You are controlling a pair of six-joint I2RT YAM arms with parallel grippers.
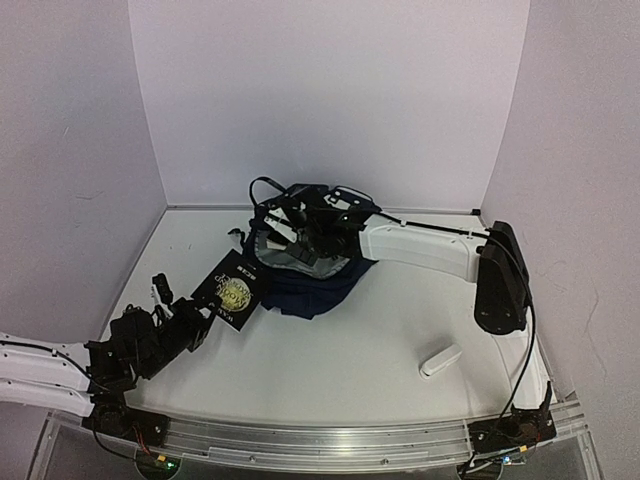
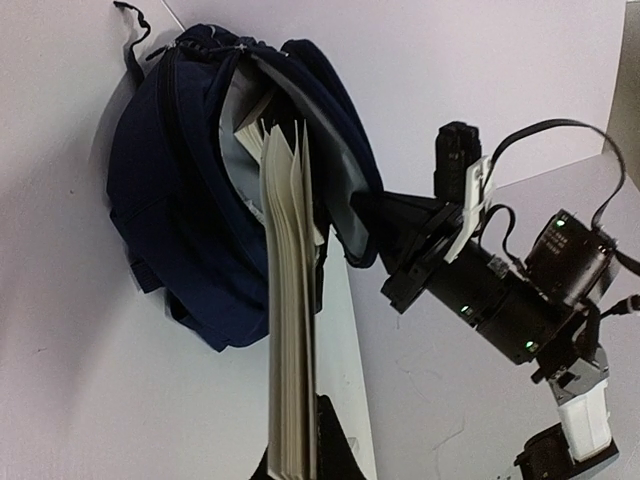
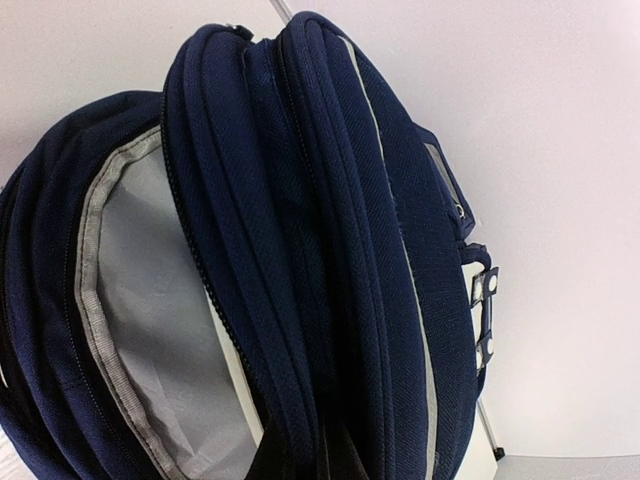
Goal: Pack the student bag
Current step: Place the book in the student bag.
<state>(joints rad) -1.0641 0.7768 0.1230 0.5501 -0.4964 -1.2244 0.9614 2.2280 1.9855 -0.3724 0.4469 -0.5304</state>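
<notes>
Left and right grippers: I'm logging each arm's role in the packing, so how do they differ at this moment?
The left gripper clamps a black book; the right gripper pinches the rim of the student bag, whose mouth gapes open. The left is tucked close to the near edge; the right is stretched far forward. Both are shut on something.
</notes>
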